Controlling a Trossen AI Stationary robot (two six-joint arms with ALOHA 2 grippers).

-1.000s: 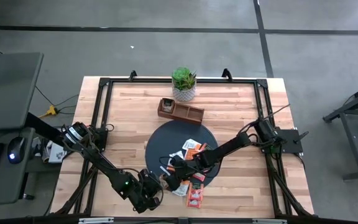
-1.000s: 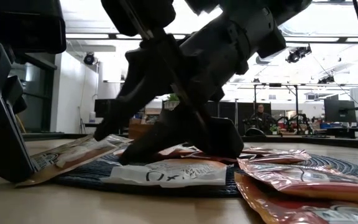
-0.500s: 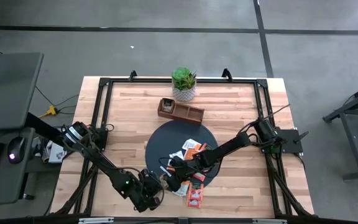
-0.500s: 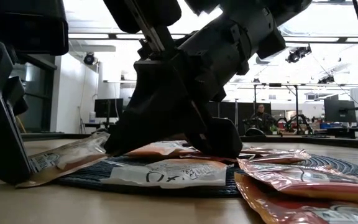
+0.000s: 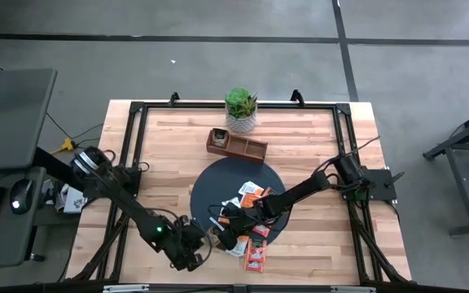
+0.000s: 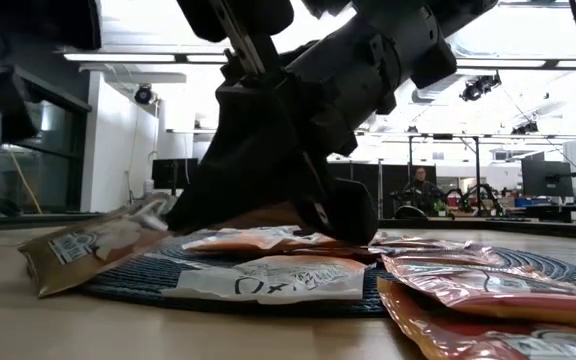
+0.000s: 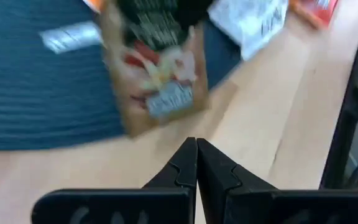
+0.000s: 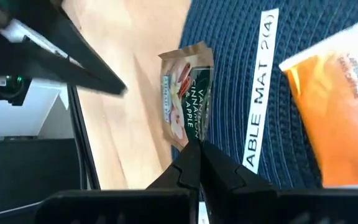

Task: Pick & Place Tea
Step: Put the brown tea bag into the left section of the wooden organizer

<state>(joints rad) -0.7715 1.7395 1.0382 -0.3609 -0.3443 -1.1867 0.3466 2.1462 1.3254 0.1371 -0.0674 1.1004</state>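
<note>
One brown tea sachet point(image 8: 188, 93) is held tilted up at the dark mat point(image 8: 241, 74) edge, its corner pinched by the right tool point(image 8: 199, 157), apparently for lifting; left tool point(image 7: 196, 163) pressed together, empty, over worktop point(image 7: 253, 118) nearby.

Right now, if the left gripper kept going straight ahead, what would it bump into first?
Probably the tan-brown tea sachet, held tilted up at the edge of the dark round mat just ahead of the shut left gripper. Bare table lies between; depth is hard to judge.
</note>
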